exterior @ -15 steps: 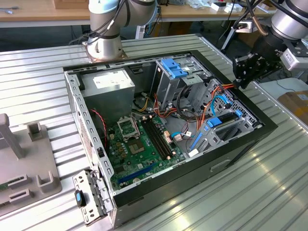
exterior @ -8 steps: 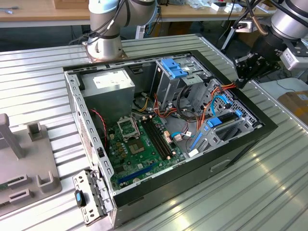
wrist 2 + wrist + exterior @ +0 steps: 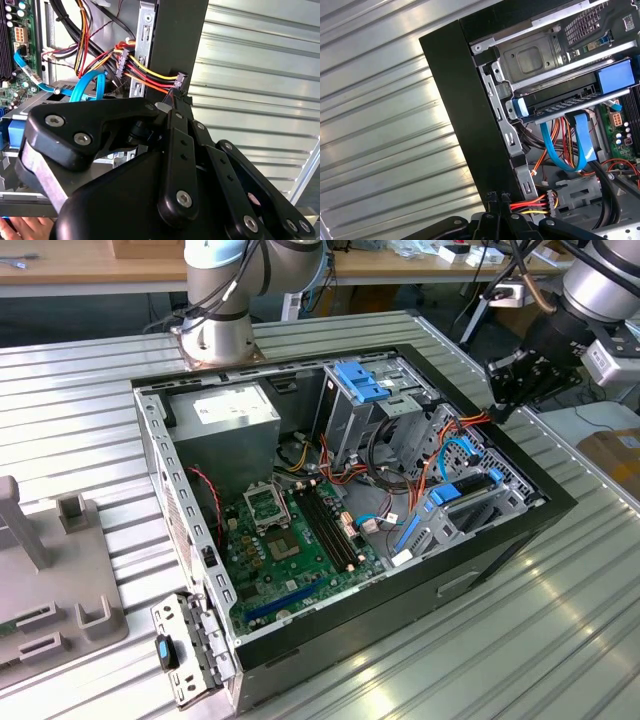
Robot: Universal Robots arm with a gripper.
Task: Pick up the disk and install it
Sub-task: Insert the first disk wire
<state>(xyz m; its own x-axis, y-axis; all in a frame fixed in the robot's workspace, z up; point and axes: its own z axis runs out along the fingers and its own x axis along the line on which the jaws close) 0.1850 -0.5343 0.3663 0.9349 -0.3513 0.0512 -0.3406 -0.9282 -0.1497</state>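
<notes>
At the computer case's point(image 3: 500, 540) rim, on the exterior view's right, the end effector point(image 3: 498, 405) is hovering, fingertips narrowed together and gripping a power cable connector. The disk point(image 3: 560, 100) is lying just inside, under a metal bay point(image 3: 535, 60), its blue carrier seemingly guiding it along the rails.

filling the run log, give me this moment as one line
pincer: shut on a power cable connector, beside case wall | disk: in drive bay, not held
</notes>
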